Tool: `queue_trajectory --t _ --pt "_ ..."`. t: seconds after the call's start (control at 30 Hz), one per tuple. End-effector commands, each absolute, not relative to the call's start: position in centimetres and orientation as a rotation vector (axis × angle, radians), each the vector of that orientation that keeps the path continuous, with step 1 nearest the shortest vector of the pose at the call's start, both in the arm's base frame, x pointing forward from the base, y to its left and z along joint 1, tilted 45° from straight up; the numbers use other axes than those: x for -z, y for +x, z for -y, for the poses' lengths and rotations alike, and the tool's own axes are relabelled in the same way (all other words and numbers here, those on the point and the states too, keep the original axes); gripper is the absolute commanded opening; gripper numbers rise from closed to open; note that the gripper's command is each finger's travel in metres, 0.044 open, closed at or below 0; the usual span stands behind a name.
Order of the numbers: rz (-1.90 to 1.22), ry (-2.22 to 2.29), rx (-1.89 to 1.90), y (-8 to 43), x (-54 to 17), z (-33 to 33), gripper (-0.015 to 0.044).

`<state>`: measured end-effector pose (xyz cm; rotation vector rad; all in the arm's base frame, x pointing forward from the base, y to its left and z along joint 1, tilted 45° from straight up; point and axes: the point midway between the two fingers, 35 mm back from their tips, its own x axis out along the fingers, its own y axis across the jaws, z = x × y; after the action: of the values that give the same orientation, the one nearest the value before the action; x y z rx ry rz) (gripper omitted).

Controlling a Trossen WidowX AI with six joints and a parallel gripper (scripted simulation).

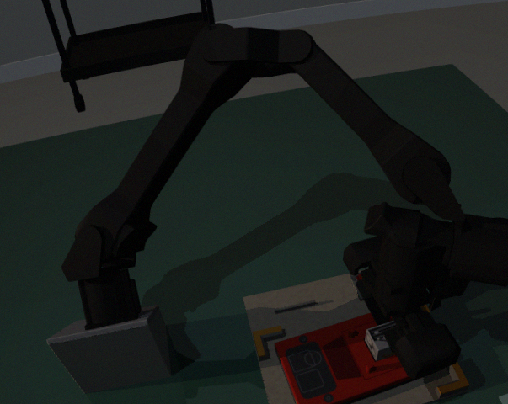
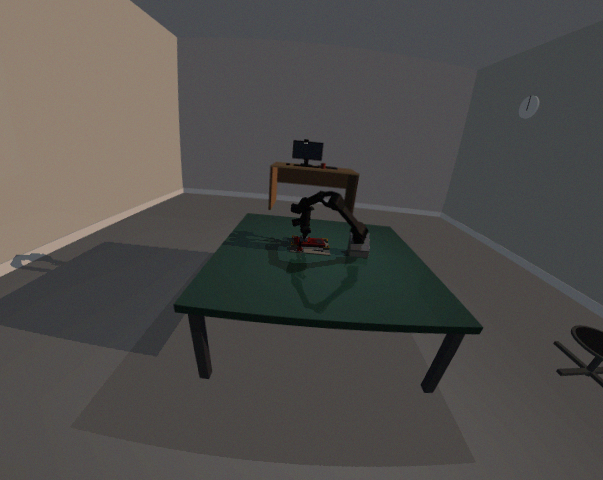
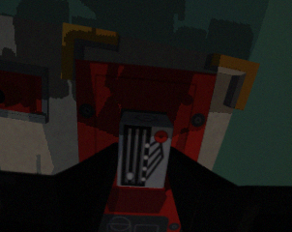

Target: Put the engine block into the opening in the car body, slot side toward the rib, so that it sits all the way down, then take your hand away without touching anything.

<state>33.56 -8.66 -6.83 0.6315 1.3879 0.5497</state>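
Note:
The grey engine block (image 1: 376, 345) (image 3: 158, 174) stands upright at the opening of the red car body (image 1: 388, 377) (image 3: 90, 140). Its top shows dark slots on the left and a round red cap at upper right in the wrist view. My gripper (image 1: 388, 337) (image 3: 143, 150) is shut on the block, with a dark finger against each side. The upper part of the block stands above the red surface. The opening's edges and the rib are hidden by the block and fingers, so I cannot tell how deep it sits. In the exterior view these things are too small to judge.
Yellow corner brackets (image 1: 453, 385) (image 3: 249, 84) stand around the car on a pale board (image 1: 262, 304) (image 3: 20, 150). A red part (image 3: 25, 92) lies in a grey-rimmed holder left of the car in the wrist view. A thin dark rod (image 1: 295, 306) lies on the board.

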Motion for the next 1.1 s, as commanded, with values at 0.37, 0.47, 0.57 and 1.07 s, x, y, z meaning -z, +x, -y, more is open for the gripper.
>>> queue_trajectory --t 0.37,0.47,0.57,1.07 --pt "-1.388 0.631 -0.550 33.6 6.8 8.7 0.0440" --pt "-1.388 0.631 -0.550 33.6 6.8 8.7 0.0440" --pt "-1.388 0.631 -0.550 33.6 6.8 8.7 0.0440" --pt "-1.387 0.638 -0.546 33.4 5.7 9.7 0.0361"
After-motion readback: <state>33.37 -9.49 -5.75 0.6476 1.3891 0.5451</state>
